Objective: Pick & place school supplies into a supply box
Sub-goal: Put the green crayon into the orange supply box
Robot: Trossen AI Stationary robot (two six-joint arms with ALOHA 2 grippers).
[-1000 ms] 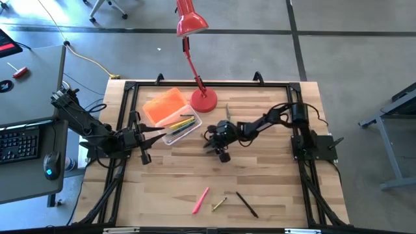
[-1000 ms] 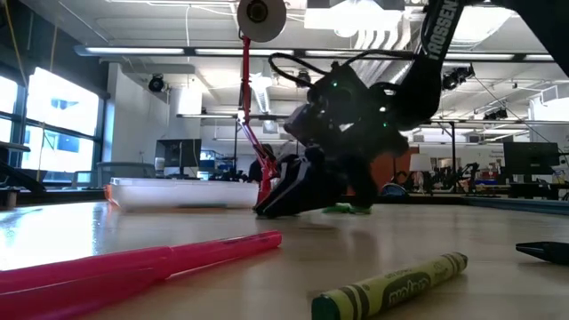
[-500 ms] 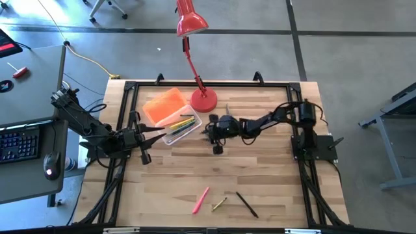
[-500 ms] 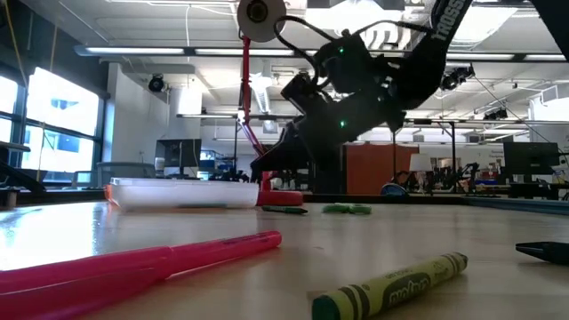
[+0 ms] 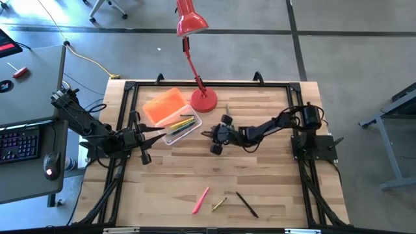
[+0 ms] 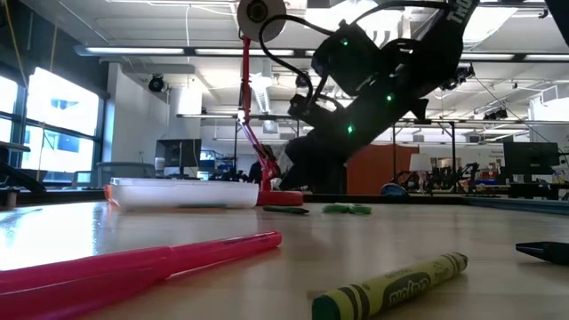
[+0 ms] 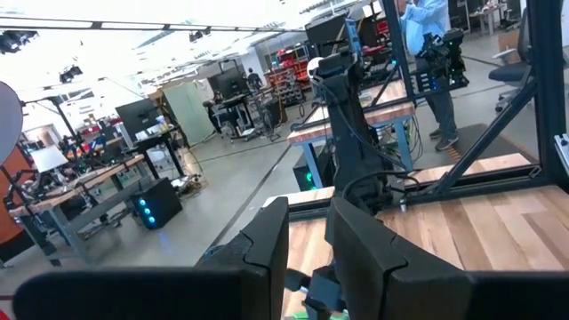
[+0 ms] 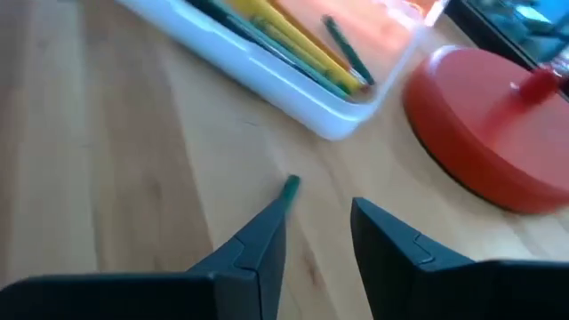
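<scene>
- We see the left tool point(image 5: 158, 134) high over the bench point(image 5: 273, 188), its tips well above the level of the supply box point(image 5: 181, 129); its fingers point(image 7: 267, 244) stand a little apart, with nothing between them.
- The box lies open, several pens point(image 8: 293, 44) inside, its orange lid point(image 5: 164, 105) behind it, at its back-left side.
- Beyond the box stands the red lamp base point(image 5: 204, 99).
- The right tool point(image 5: 209, 134) hovers just short of the box's other end, the lamp base close beside it; its fingers point(image 8: 253, 244) are parted and empty.
- A green pen point(image 8: 290, 186) lies on the wood right at this tool's fingertips.
- Well apart from both tools, toward the front edge, lie a pink marker point(image 5: 200, 199), a yellow-green crayon point(image 5: 218, 205) and a black pen point(image 5: 246, 204).
</scene>
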